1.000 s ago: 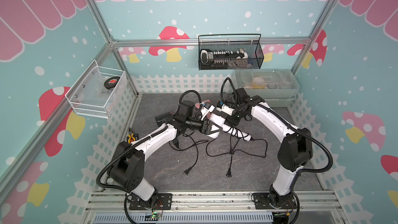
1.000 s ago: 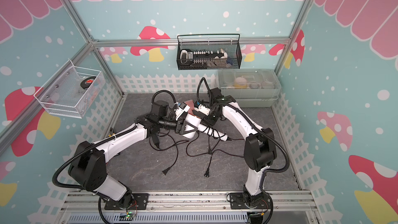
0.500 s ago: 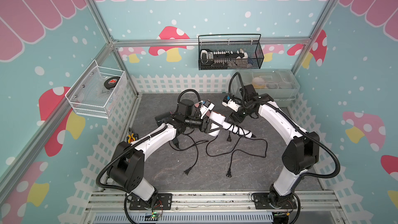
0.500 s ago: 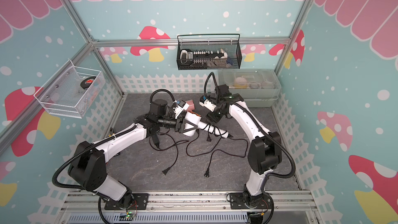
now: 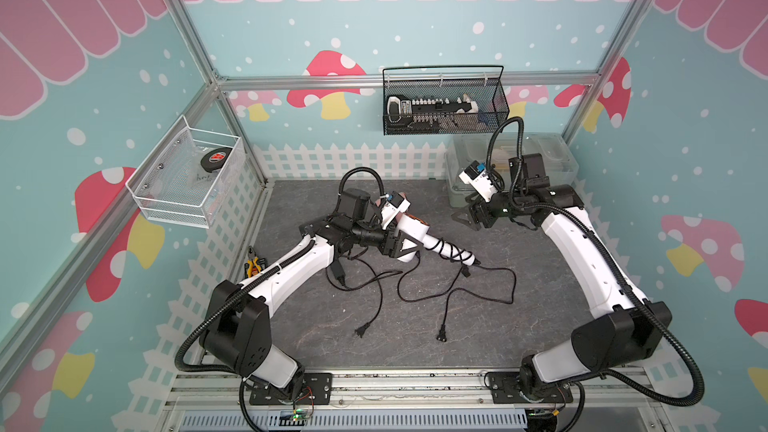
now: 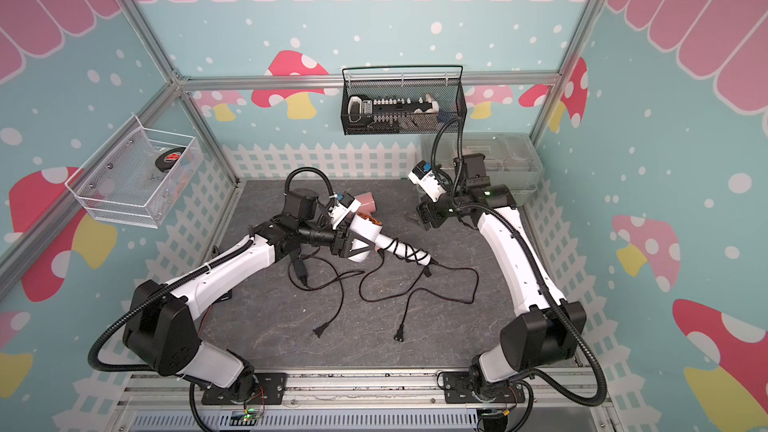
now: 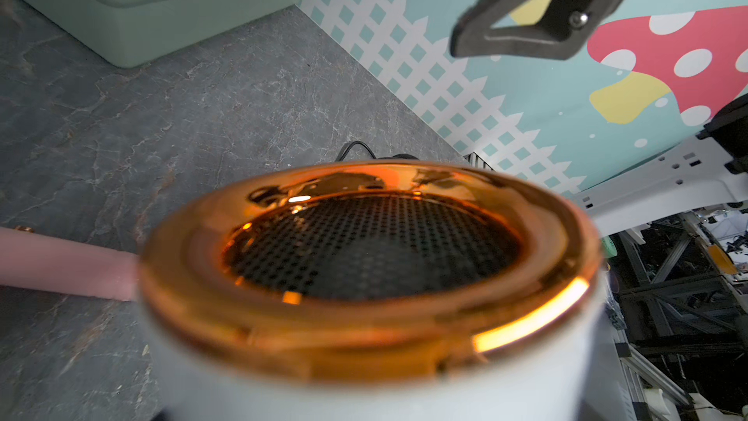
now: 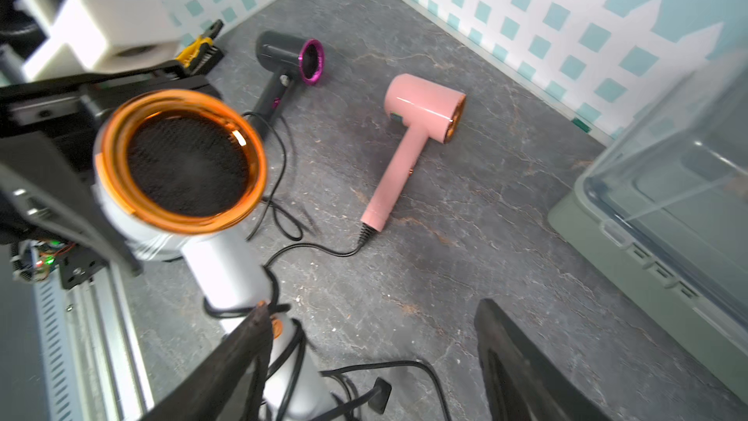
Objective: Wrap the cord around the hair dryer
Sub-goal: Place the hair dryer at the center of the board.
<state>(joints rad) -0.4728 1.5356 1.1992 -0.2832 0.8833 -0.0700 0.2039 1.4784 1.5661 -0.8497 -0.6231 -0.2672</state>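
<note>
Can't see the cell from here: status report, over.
Left gripper shut on white hair dryer. Right gripper open, clear. Cord partly wound on handle, rest loose. Second cord nearby.

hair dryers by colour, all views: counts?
White hair dryer: 1
Pink hair dryer: 1
Dark grey hair dryer: 1
Total: 3
</note>
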